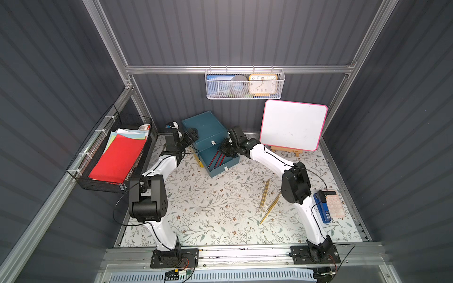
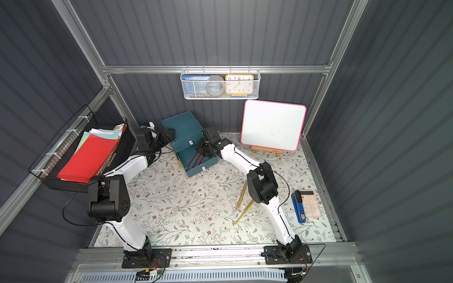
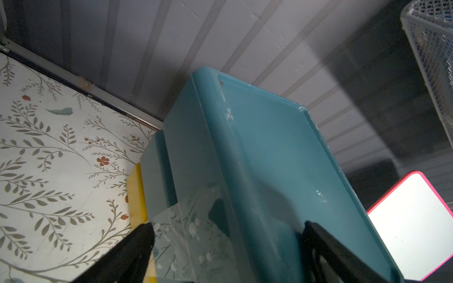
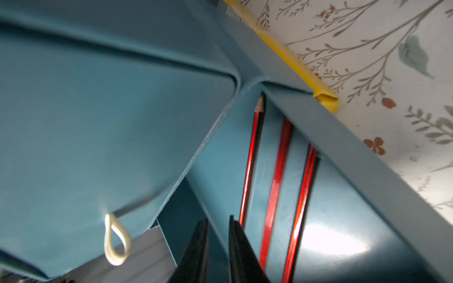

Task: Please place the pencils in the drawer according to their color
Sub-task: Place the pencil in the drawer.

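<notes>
A teal drawer cabinet (image 1: 206, 127) (image 2: 183, 125) (image 3: 269, 147) stands at the back. Its pulled-out drawer (image 1: 220, 171) (image 2: 203, 167) (image 4: 343, 137) holds three dark red pencils with black stripes (image 1: 218, 159) (image 2: 195, 159) (image 4: 277, 183). My right gripper (image 1: 224, 149) (image 2: 202, 149) (image 4: 218, 220) hangs over the drawer's back end. Its jaws stand slightly apart with nothing between them. My left gripper (image 1: 193, 134) (image 2: 169, 133) (image 3: 226, 227) is open wide, straddling the cabinet's upper left edge. Several gold-yellow pencils (image 1: 266, 196) (image 2: 242, 198) lie loose on the floral table. No light blue pencil is in view.
A yellow strip (image 1: 198, 160) (image 3: 136, 191) (image 4: 294, 61) pokes out by the cabinet's base. A pink-framed whiteboard (image 1: 293, 125) stands back right. A calculator (image 1: 334, 203) and a blue stapler (image 1: 321, 208) lie right. A black paper basket (image 1: 115, 156) hangs left, a white mesh basket (image 1: 245, 84) on the back wall.
</notes>
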Robot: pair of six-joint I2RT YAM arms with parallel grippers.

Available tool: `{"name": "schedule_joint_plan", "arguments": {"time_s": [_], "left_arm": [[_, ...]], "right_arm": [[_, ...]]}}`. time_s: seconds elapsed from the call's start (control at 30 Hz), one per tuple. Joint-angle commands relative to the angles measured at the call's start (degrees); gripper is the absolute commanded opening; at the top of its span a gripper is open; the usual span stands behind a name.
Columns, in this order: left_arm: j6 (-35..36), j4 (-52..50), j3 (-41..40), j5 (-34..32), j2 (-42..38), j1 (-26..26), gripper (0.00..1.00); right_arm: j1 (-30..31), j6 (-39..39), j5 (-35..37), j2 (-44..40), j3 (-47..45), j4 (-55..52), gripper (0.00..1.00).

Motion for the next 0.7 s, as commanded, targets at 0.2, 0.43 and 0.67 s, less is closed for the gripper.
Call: {"name": "schedule_joint_plan", "arguments": {"time_s": [0.2,0.43,0.67], "left_arm": [[1.40,-4.27,-0.36,0.59,-0.02,-0.31,1.00],[1.87,-4.61,-0.24,0.36,-0.15,-0.30,1.00],[2.46,-4.78,-0.41,0.23,-0.15,-0.24,1.00]], "right_arm": [[0.33,-3.71,0.41,-5.90,-1.04,-1.81,0.20],[0.31,-6.50,0.70,-15.96,-13.42,1.14,0.21],[-0.25,-5.05,1.75,-27.57,-34.05,7.97,0.21]]}}
